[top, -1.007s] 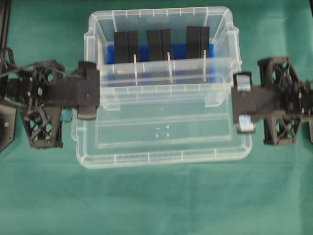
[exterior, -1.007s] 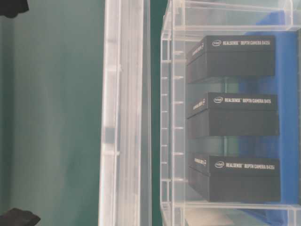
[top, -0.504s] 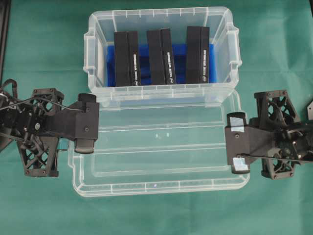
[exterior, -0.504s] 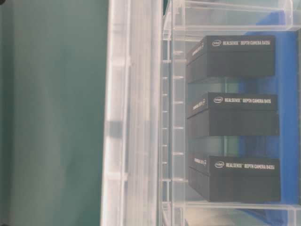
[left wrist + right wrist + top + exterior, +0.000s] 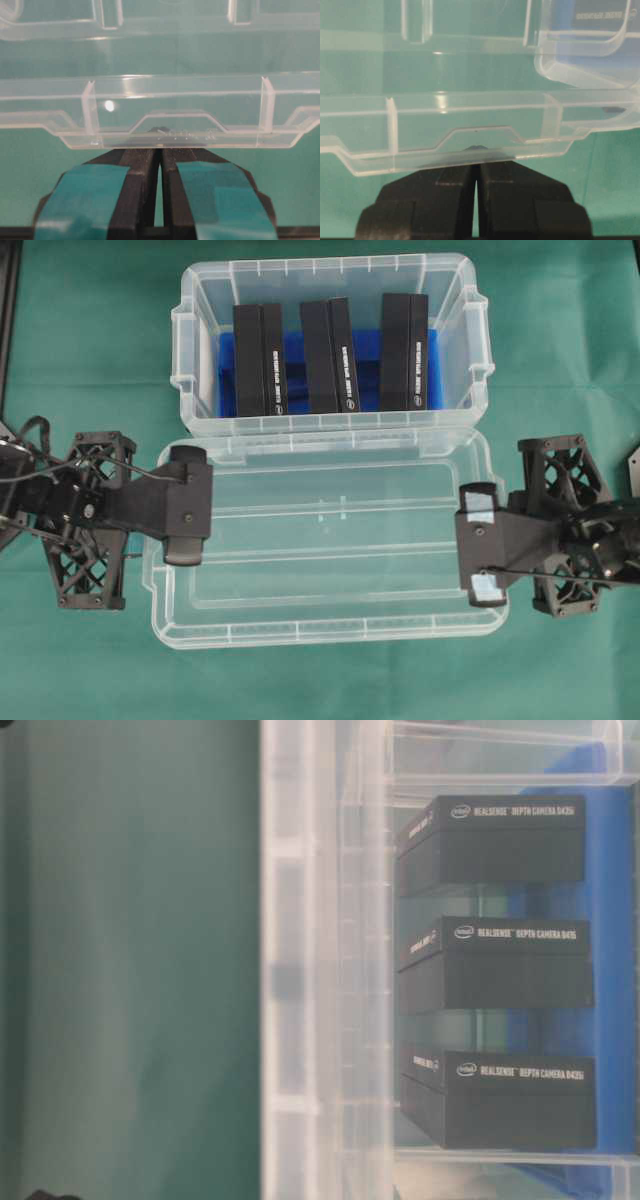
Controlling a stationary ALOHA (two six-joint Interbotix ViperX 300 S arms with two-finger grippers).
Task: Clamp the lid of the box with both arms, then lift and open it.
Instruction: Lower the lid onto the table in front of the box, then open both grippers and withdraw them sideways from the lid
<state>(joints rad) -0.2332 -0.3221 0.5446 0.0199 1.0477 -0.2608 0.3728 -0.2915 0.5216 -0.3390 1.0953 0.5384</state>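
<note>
The lid (image 5: 330, 540) now sits lower and clear of the box (image 5: 330, 340) — a second ago it overlapped the box's front wall. The left hand (image 5: 187, 506) is clenched on the lid's left edge tab, the right hand (image 5: 478, 558) on its right edge tab. Green worktop (image 5: 330, 680) lies open toward the near edge.

lid (image 5: 300, 970) blurred at table level, fingers (image 5: 137, 180) tips hidden under its rim

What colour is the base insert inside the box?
Blue, under the three black blocks; clearest in the overhead view.
</note>
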